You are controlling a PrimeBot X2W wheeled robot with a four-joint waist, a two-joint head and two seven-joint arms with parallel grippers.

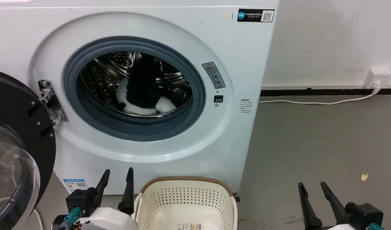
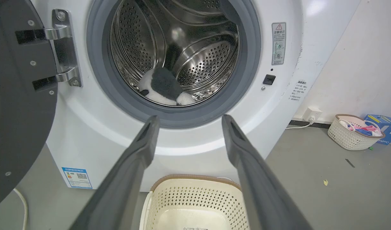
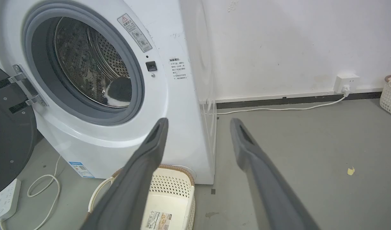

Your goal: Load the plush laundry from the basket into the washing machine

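The black-and-white plush laundry (image 1: 143,95) lies at the bottom of the steel drum inside the white washing machine (image 1: 170,150), whose black-framed door (image 1: 16,127) hangs wide to the left. The plush laundry (image 2: 163,87) also appears in the left wrist view and, partly hidden by the gasket, the plush laundry (image 3: 118,92) in the right wrist view. The cream basket (image 1: 186,191) stands on the floor before the machine with only a label sticker on its floor. My left gripper (image 1: 117,179) is open just left of the basket. My right gripper (image 1: 312,187) is open over the floor at the right.
A white cable (image 1: 313,102) runs along the grey floor to a wall socket (image 1: 377,78). A second small basket (image 2: 353,131) with coloured items and a blue box (image 2: 385,126) stand at the far right. A power strip (image 3: 3,203) and a cord (image 3: 43,188) lie left of the machine.
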